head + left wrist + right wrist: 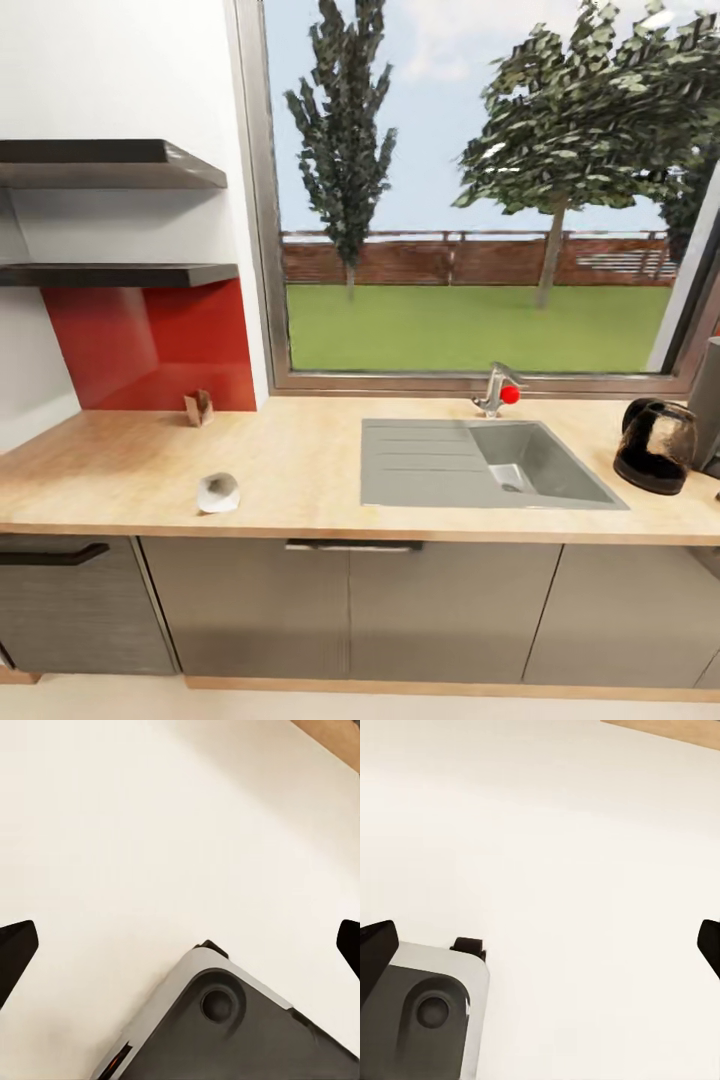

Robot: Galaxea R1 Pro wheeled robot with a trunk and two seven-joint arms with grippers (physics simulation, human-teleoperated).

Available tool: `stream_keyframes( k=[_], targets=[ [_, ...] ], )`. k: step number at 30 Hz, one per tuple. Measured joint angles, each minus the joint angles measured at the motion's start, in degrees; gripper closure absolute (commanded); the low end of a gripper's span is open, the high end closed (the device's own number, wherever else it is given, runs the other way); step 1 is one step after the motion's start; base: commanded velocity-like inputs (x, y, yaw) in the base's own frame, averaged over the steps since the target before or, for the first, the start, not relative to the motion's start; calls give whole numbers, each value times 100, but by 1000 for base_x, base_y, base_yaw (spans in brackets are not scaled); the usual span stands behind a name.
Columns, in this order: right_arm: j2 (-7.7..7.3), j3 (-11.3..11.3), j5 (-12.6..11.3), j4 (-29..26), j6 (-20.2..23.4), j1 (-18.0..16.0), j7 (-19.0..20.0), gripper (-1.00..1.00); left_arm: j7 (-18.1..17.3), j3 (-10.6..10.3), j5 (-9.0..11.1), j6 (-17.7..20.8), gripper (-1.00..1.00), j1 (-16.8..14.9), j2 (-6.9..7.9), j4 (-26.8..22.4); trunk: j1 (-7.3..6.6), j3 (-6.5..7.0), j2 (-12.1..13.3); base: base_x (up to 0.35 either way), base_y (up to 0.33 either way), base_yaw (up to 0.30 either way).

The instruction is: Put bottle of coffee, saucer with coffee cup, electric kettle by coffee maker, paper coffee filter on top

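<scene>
Robot faces the countertop [300, 455], both arms low.

The filter [217, 492] lies near the front edge, left of the sink [480, 462]; the kettle [657, 445] stands at the right end. The filter looks light and soft, best pinched gently at its rim. Left gripper [180, 945] and right gripper [540, 945] are spread, over the floor, well apart from both.

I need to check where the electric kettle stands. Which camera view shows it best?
The head view: the electric kettle stands upright on the kitchen countertop, right of the sink. Both wrist views look down at pale floor and the robot's base, with fingertips spread apart.
</scene>
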Motion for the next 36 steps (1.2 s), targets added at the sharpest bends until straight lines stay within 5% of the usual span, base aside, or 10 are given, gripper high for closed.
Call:
stream_keyframes(
  k=[8, 10, 14, 19, 24, 30, 36],
  targets=[
    [158, 179, 155, -14, 158, -164, -166, -100, 40, 21, -160, 72, -100, 0, -3, -3, 2, 0, 2, -24, 84, 0],
    [223, 180, 92, -14, 222, -229, -231, -100, 6, 0, -176, 38, -100, 0, -5, -24, -1, 0, 0, 0, 0, 0],
    [94, 33, -26, -15, 93, -109, -135, -100, -9, -49, -55, -44, -100, 0, -134, -84, -1, 0, -1, 0, 0, 0],
    [255, 168, -193, -10, 254, -272, -299, -100, 152, -86, -216, 62, -100, -1, -144, -108, -1, 0, -1, 0, 0, 0],
    [388, -3, -334, -8, 287, -304, -209, -100, 55, -79, -203, -63, -100, 0, -255, -192, -1, 0, -1, 0, 0, 0],
    [195, -165, -515, -9, 95, -109, -50, -100, -33, -61, -105, -68, -100, 1, -434, -375, -1, 0, -1, 1, 14, 0],
    [138, -156, -692, -8, -97, 34, -61, -100, -20, -28, -63, 17, -100, 1, -240, -516, -3, -1, -1, 215, 184, 0]
  ],
)
